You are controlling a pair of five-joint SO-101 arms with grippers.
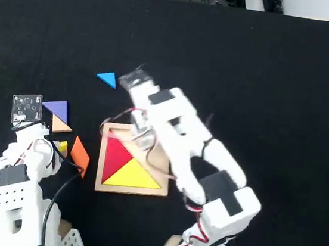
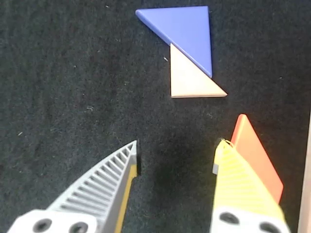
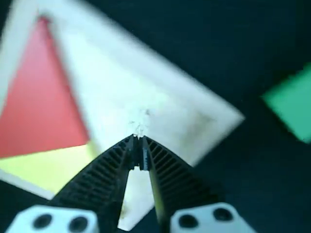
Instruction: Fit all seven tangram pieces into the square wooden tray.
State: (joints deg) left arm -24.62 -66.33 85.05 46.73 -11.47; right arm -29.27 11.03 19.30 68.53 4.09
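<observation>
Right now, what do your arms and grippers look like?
The left arm and right arm are white blocky shells with black motors, red and black cables. The left gripper has one grey and one yellow ribbed finger; the right gripper has black ribbed fingers.

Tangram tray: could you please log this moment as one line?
tray: red triangle, yellow triangle in | right gripper: shut, over tray | left gripper: open, beside orange parallelogram

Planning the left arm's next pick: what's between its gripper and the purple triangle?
In the left wrist view, the tan triangle lies there, touching the purple triangle; between it and the left gripper the black cloth is bare.
</observation>
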